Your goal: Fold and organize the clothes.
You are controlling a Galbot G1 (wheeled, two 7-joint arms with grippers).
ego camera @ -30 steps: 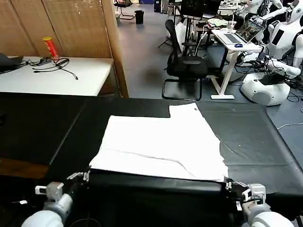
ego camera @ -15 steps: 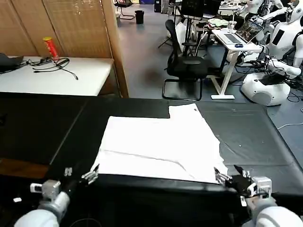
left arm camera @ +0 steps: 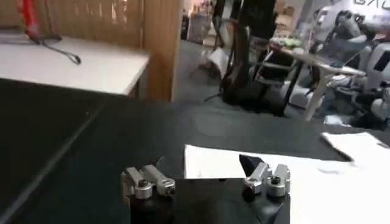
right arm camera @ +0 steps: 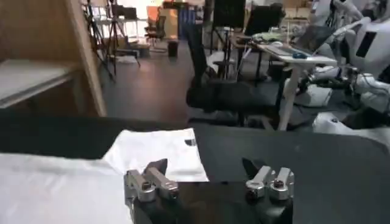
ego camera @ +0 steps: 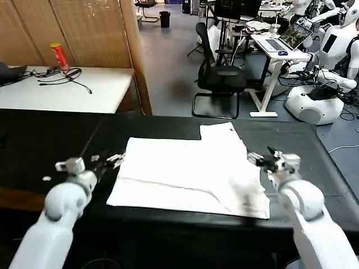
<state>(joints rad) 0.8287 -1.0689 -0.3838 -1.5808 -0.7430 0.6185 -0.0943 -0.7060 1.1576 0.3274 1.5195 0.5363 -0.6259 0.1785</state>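
Note:
The white T-shirt lies flat, plain side up, on the black table; a folded flap reaches toward the far edge. My left gripper hovers open at the shirt's left edge, near its far-left corner. In the left wrist view that gripper holds nothing, and the shirt lies just beyond its fingertips. My right gripper is open at the shirt's right edge. In the right wrist view this gripper is empty, and the shirt spreads out under one fingertip.
A white side table at the back left carries a red can and black cables. A wooden partition stands behind it. An office chair and parked robots are on the floor beyond the table.
Both arms have lifted from the shirt's near corners and swung forward along its two sides. The shirt has stayed flat in place.

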